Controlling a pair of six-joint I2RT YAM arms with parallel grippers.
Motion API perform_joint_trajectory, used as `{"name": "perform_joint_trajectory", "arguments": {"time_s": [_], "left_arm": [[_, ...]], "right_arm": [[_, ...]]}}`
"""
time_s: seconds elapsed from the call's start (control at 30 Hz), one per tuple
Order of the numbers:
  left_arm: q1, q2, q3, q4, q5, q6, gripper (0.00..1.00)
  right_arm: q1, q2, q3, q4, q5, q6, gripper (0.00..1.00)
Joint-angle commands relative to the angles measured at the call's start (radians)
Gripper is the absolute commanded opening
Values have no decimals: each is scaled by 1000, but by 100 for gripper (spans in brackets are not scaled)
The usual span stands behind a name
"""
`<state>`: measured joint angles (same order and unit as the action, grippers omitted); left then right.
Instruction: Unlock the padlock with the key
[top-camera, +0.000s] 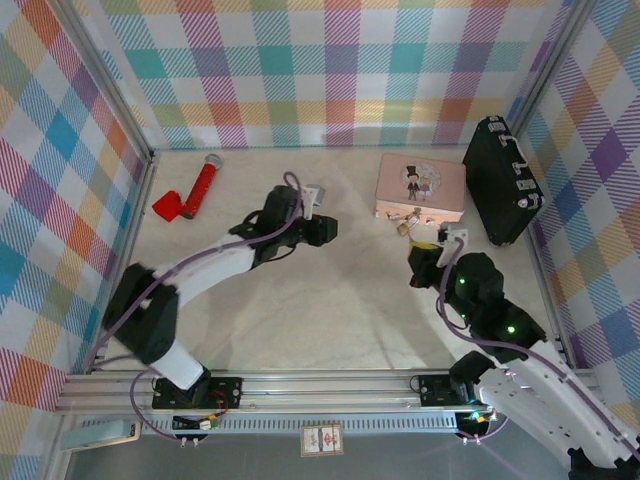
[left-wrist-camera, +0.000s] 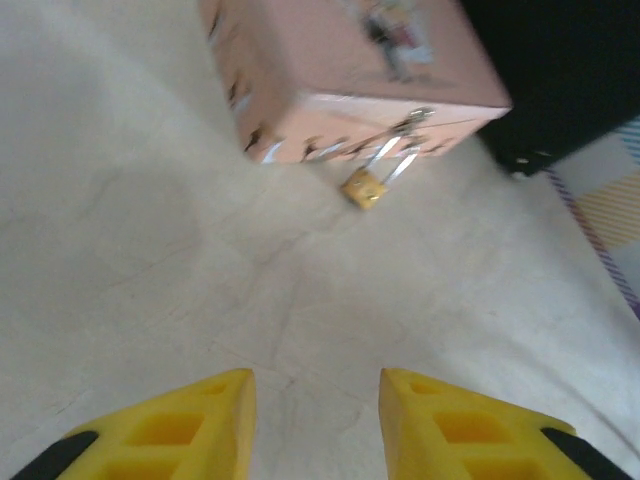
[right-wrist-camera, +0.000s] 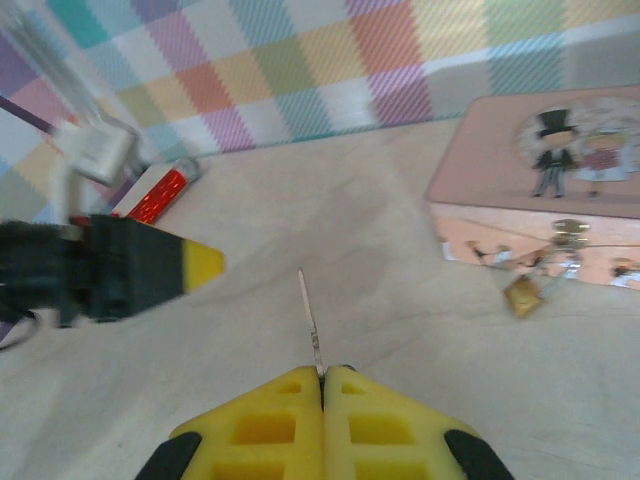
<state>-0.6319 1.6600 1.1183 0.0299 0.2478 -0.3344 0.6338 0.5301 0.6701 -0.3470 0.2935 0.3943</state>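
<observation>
Right wrist: key (right-wrist-camera: 310, 320) pinched in jaws; padlock (right-wrist-camera: 522, 295) well apart.

The key (right-wrist-camera: 310, 320) is a thin, blurred sliver, its head hidden between the pressed-together jaws of the right gripper (right-wrist-camera: 322, 373). The padlock (left-wrist-camera: 363, 188) is smeared by blur, its keyhole unreadable. The pink tin (left-wrist-camera: 340, 60) runs off the right edge.
</observation>
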Motion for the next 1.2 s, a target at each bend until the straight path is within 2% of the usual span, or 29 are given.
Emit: {"name": "perform_joint_trajectory", "arguments": {"time_s": [0.0,0.13,0.5,0.8,1.0,1.17], "left_arm": [[-68,132,104,65,-20,-97,44],[-126,309,256,92,1,-92,46],[-209,622,520,212,-154,-11,52],[-235,837,830,89,-262,56,56],[-237,997,1099,-66,-248,23,55],[-246,1054,1216,-137,-251,16,53]], "right_arm": [[-3,-64,23,-160,113,44,0],[-3,-142,25,-192,124,62,0],[-3,-387,-119,-152,150,81,0],[-3,-443,-153,-165,110,86,0],[-3,-444,-171,-172,104,115,0],[-3,-443,-180,-163,96,126,0]]}}
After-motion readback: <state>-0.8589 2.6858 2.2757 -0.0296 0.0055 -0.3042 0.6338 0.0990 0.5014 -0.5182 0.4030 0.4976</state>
